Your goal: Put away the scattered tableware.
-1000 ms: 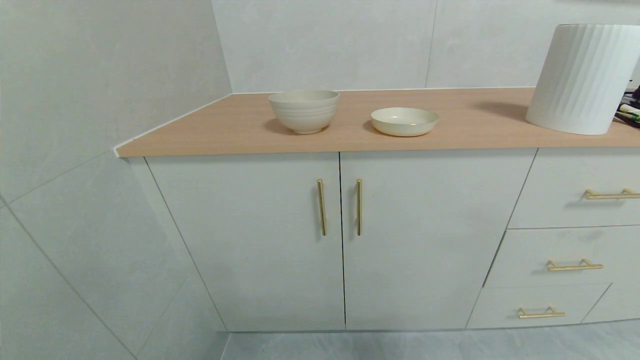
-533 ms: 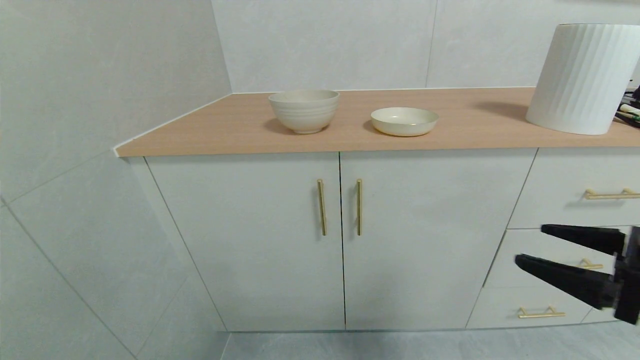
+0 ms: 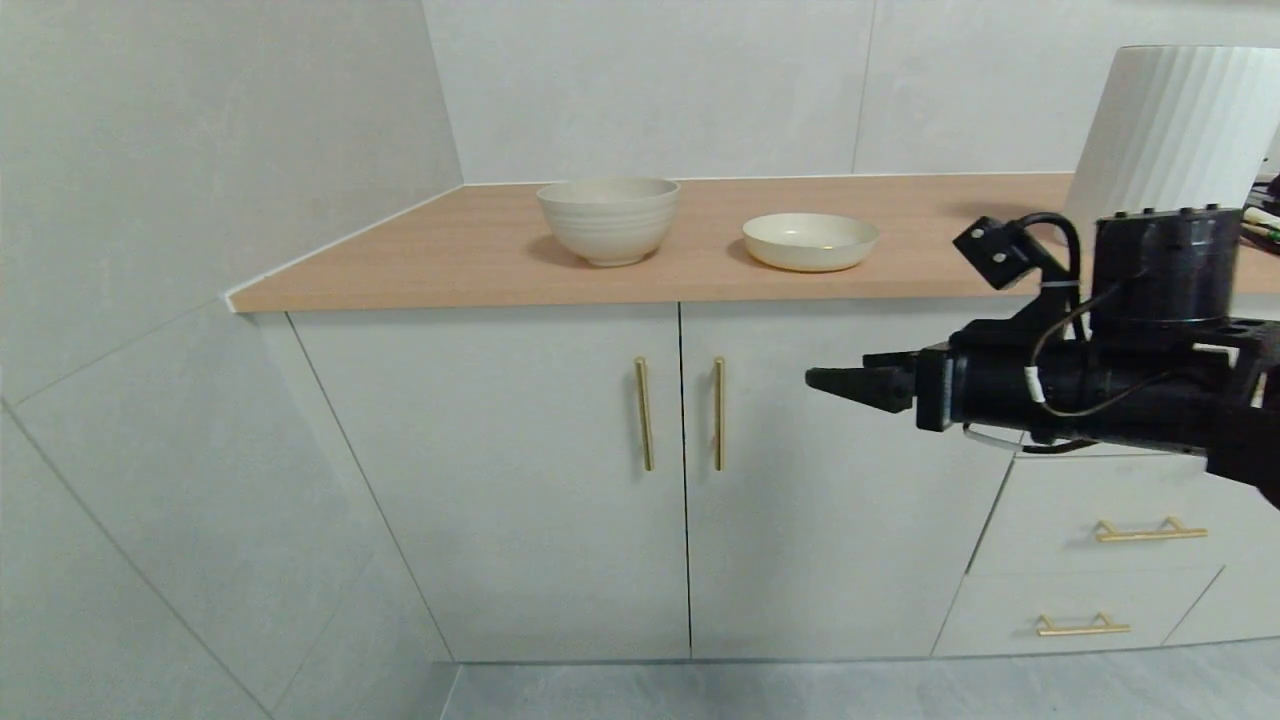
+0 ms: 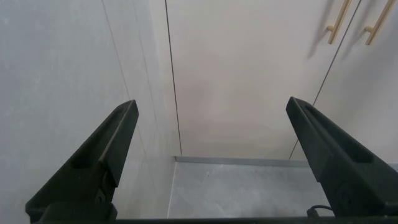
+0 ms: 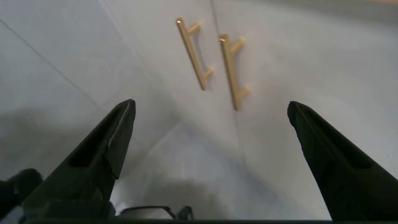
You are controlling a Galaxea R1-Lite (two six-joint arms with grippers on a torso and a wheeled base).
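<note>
Two cream dishes, ribbed bowl [image 3: 608, 220] and shallow plate [image 3: 810, 241], sat on the countertop [image 3: 450, 262]. The left gripper [image 4: 210, 106] and right gripper [image 5: 210, 106] gaped wide.

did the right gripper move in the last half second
Yes. The right gripper has risen and swung left in the head view, from in front of the drawers to in front of the right cabinet door, closer to its brass handle.
</note>
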